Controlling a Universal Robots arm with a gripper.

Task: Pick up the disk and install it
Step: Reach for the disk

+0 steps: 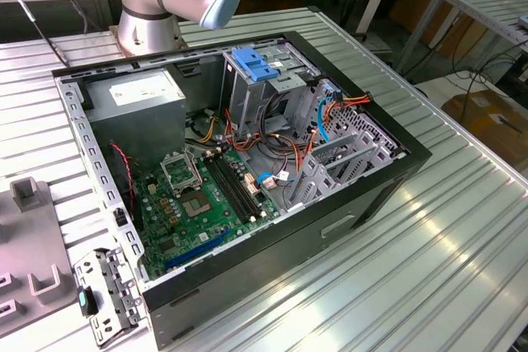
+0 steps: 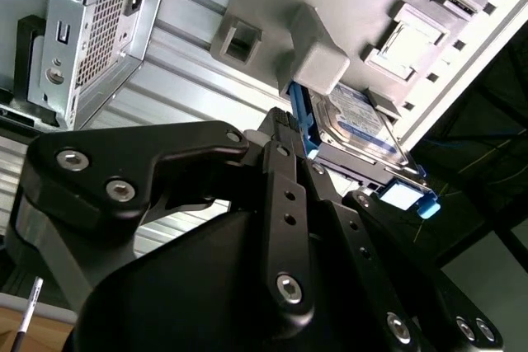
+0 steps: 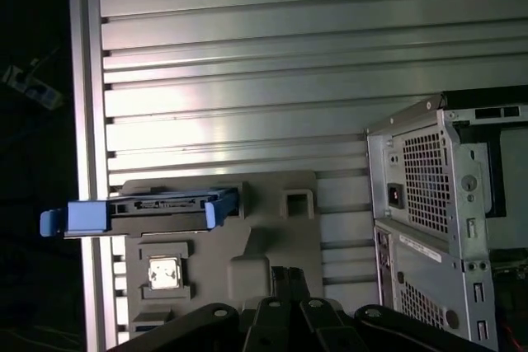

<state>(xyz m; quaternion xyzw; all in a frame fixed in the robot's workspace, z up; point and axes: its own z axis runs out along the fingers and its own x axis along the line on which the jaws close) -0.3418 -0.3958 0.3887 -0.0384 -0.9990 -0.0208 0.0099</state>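
The disk (image 3: 157,208) rests on the grey fixture (image 3: 276,241) by the table's edge, its dark body framed by blue side rails. In the second wrist view the disk's (image 2: 363,117) white label with a blue band faces the camera. My gripper (image 3: 286,274) hovers over the fixture, a short way to one side of the disk and not touching it. Its black fingers are shut together with nothing between them. In the second wrist view the gripper (image 2: 289,121) tips sit close beside the disk's blue rail.
The open computer case (image 1: 247,162) lies on the slatted metal table (image 1: 429,228), with a metal drive cage topped by a blue tab (image 1: 256,63) and loose cables inside. The case's rear panel (image 3: 437,204) stands near the fixture (image 1: 33,237). The arm's base (image 1: 148,6) is behind the case.
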